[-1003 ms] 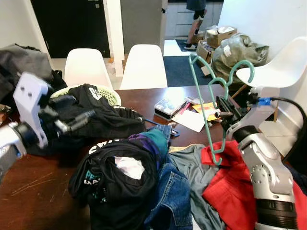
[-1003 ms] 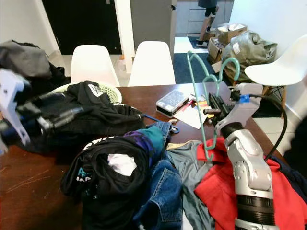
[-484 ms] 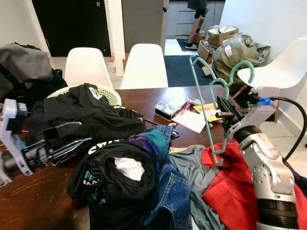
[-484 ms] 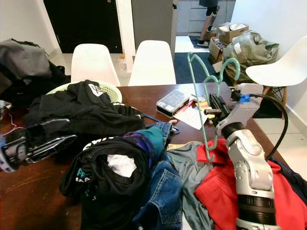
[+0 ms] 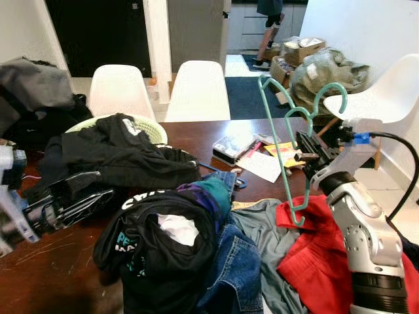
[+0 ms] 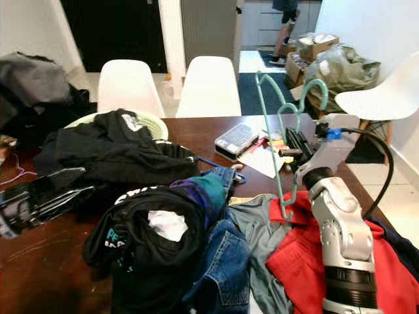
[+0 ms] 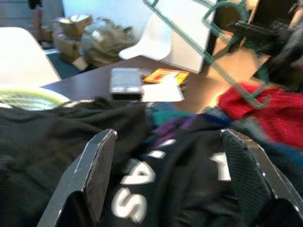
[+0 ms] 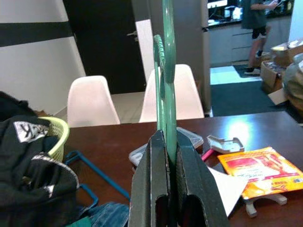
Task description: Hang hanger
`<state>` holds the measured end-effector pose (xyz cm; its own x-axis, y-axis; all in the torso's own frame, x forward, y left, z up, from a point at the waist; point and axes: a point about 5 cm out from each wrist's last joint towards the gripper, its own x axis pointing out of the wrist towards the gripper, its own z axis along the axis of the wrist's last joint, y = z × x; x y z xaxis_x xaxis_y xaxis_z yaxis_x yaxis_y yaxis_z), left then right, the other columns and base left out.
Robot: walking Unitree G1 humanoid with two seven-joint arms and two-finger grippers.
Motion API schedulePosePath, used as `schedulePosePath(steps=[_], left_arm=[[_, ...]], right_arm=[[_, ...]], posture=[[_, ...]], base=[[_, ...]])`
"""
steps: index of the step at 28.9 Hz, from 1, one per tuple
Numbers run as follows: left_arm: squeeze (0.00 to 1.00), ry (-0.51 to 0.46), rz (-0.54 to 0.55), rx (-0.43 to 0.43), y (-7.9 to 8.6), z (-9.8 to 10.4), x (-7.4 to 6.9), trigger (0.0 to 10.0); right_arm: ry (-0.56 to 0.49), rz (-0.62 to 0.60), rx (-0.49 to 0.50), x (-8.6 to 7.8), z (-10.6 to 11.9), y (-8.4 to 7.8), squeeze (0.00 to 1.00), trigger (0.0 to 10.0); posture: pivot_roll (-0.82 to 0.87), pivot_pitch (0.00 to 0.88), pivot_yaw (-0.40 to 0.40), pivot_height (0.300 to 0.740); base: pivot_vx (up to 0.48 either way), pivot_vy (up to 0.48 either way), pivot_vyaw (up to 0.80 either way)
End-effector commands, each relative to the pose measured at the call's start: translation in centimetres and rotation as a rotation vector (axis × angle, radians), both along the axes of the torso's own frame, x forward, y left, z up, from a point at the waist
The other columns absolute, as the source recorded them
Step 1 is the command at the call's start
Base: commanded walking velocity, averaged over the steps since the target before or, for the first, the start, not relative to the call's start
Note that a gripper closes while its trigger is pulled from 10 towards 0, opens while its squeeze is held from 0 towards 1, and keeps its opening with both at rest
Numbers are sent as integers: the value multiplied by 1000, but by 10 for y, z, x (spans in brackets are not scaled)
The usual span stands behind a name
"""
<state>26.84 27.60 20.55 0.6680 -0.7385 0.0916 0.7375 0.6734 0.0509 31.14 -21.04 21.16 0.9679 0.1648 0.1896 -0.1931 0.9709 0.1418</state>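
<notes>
Your left gripper [image 5: 82,196] sits low at the left edge of the dark wooden table [image 5: 196,134], fingers spread apart and holding nothing, their tips just beside a heap of black clothing [image 5: 124,160]. Behind that heap you have a pale green laundry basket [image 5: 152,131], partly buried under a black garment, and further left a grey bag [image 5: 29,82] against the wall. Two white chairs [image 5: 196,91] stand at the far side of the table. At table centre: a black printed garment [image 5: 157,242] bunched on top of blue jeans [image 5: 232,268], with a teal and purple item [image 5: 209,193] above them. Beyond these, a flat clear case [image 5: 230,147], a sheet of white paper [image 5: 260,163] and an orange packet [image 5: 281,150] lie on the bare wood. To the right, a red garment [image 5: 314,255] lies under your right arm. Your right gripper [image 5: 306,154] is clamped on the green hanger [image 5: 288,137], which it holds turned on its side above the table, hook to the right, lower end touching the red garment. A third white chair [image 5: 386,91] and filled bags [image 5: 324,69] sit at far right; a person [image 5: 268,26] stands in the background doorway.
</notes>
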Motion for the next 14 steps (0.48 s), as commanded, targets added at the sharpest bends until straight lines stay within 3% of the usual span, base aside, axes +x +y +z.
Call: schedulePosePath(steps=[1, 5, 7, 9, 13, 14], left_arm=[[0, 16, -12, 18, -4, -8, 2, 10000], [0, 4, -53, 143, -17, -13, 10, 10000], [0, 4, -53, 143, -17, -13, 10, 10000], [0, -5, -107, 232, -28, -18, 13, 10000], [0, -10, -138, 273, -33, -20, 13, 10000], [0, -11, -159, 328, -37, -24, 13, 10000]], right_arm=[[4, 7, -1, -2, 0, 2, 0, 10000], [8, 7, -4, -4, 0, 2, 0, 10000], [8, 7, -4, -4, 0, 2, 0, 10000], [12, 6, -9, -6, 0, 1, 0, 10000], [15, 6, -12, -7, 0, 0, 0, 10000], [16, 5, -13, -7, 0, 0, 0, 10000]], posture=[[-29, 0, -24, 740], [-43, 0, -22, 740], [-43, 0, -22, 740], [-50, 0, -24, 740], [-50, 0, -25, 740], [-51, 0, -23, 740]], base=[[0, 0, 0], [0, 0, 0], [0, 0, 0], [0, 0, 0], [0, 0, 0], [0, 0, 0]])
